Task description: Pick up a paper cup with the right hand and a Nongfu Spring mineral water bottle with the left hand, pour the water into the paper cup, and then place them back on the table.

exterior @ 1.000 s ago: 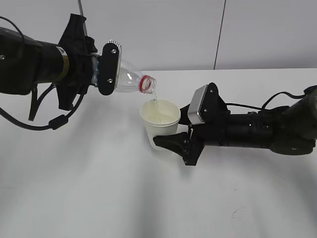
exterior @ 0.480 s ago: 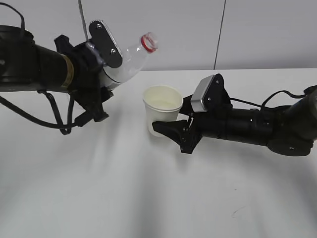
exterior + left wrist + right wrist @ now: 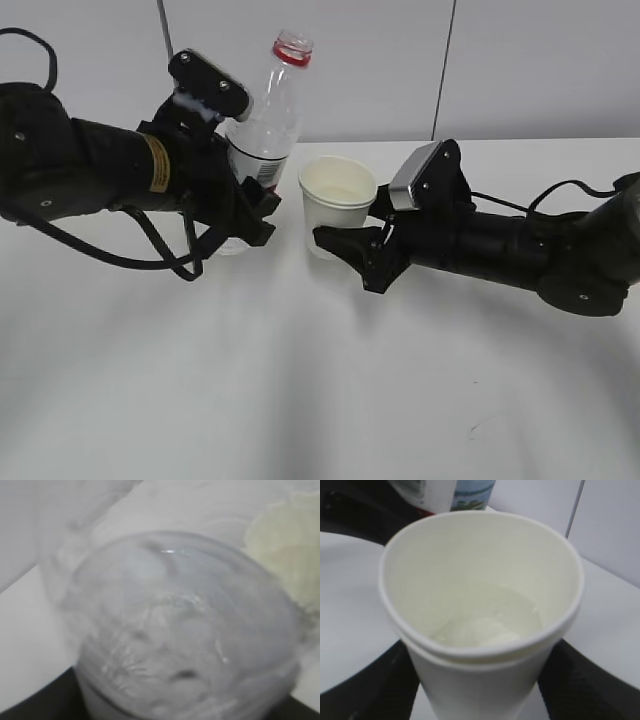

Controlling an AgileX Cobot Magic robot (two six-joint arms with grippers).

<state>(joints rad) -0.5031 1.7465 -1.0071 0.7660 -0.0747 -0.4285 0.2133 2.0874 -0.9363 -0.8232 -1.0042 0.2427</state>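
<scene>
Now the left hand (image 3: 235, 170) has its two fingers (image 3: 210, 85) clamped on the body of the Nongfu Spring mineral water bottle (image 3: 265, 125), both fingers close together around its lower part at the label. That bottle stands nearly upright, leaning a little to the right, its red neck ring and uncapped mouth at the upper middle of the exterior view. Its base sits low near the table (image 3: 300, 400); whether it touches the tabletop I cannot tell. Seen from the left wrist, the bottle (image 3: 185, 630) fills most of the frame as a blurred clear dome.

Over to the right, the right hand (image 3: 345, 232) grips the paper cup (image 3: 337, 205) between its fingers (image 3: 345, 245), one black finger crossing the front of the cup's lower wall. Upright, the cup sits at the centre of the exterior view, just beside the bottle and not touching it. Looking down from the right wrist, the cup (image 3: 480, 625) holds a shallow pool of water (image 3: 485, 622) in its bottom, with the bottle's label (image 3: 440, 492) at the top edge of the frame behind it.

Outward from the fingers, the left arm with its yellow sticker (image 3: 157, 165) stretches to the left edge and the right arm to the right edge
</scene>
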